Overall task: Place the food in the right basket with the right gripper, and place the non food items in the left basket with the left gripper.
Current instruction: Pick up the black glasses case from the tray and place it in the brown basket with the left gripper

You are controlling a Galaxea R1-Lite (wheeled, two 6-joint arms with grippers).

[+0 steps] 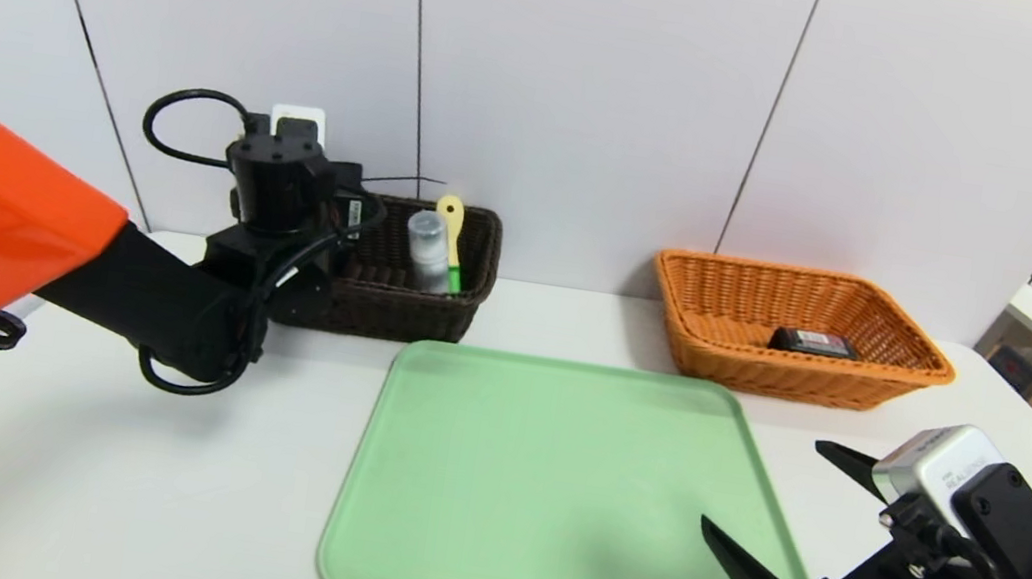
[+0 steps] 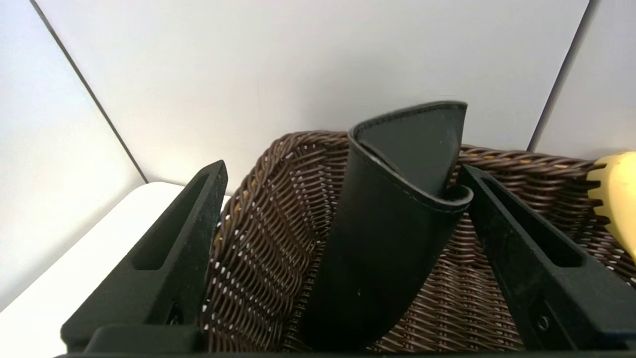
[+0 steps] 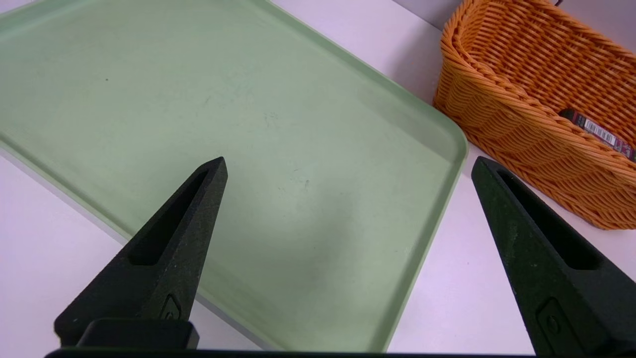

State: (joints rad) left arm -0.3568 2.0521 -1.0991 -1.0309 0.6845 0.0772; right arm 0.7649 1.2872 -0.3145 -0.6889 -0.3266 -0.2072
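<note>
Sorting appears complete or nearly so, judging from the present layout. The pale green rectangular plastic tray (image 1: 548, 496) at the centre of the white counter (image 1: 94, 493) carries nothing. The small black carton with the pink-red and white label (image 1: 811, 342) lies inside the orange-tan woven wicker basket (image 1: 718, 358), at 2 o'clock from the tray. The dark brown woven wicker basket (image 1: 463, 307), at 11 o'clock from the tray, holds the white bottle with the clear cap (image 1: 427, 252) and the yellow slotted spoon with the green handle (image 1: 452, 230). The long black soft case (image 2: 382, 223) also stands in this basket, as the left wrist view shows.

Left claw (image 2: 343, 174): spread wide, gripping nothing, positioned over the near edge of the dark basket. The case sits between the two fingers; its curled rim lies against, or just beside, one finger, and contact cannot be confirmed. Right claw (image 1: 784, 499): fully spread, empty, hovering over the tray corner at 5 o'clock.

Orientation: the long axis of the case runs steeply upward, with the open curled end at the top, above the basket rim, and the lower end on the basket floor; it tilts slightly. The spoon leans with its bowl toward 12 o'clock and its handle down. The carton lies flat, long axis from 9 to 3 o'clock.

Remaining work, by estimate: retract the left arm only.
</note>
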